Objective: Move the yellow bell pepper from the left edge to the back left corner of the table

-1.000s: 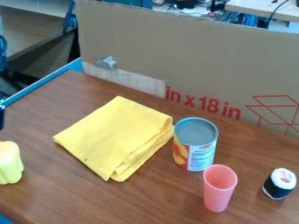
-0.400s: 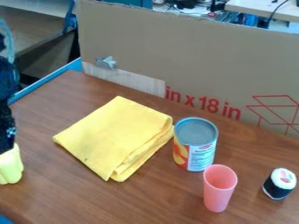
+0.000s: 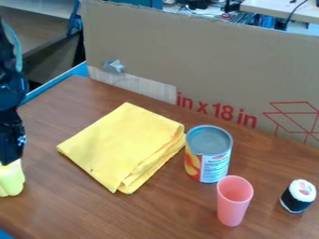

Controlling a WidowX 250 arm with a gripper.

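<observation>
Brown tabletop held a pale yellow object directly beneath the black gripper, lower left of frame; whether the gripper was open or closed could not be determined.

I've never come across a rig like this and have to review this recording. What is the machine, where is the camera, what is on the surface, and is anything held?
The dark machine at the picture's left edge is a robot arm; the part that grasps, its tool, hangs at the lower end. A fixed camera looks down at a slant on a brown table, with a cardboard sheet standing behind.

On the table lies a folded yellow cloth. Beside it stands a can, then a pink cup, and further right a small dark piece with a white top.

The tool's lower end is right at a pale yellow object, cut off by the picture's edge. I can't tell whether it grips it.
</observation>
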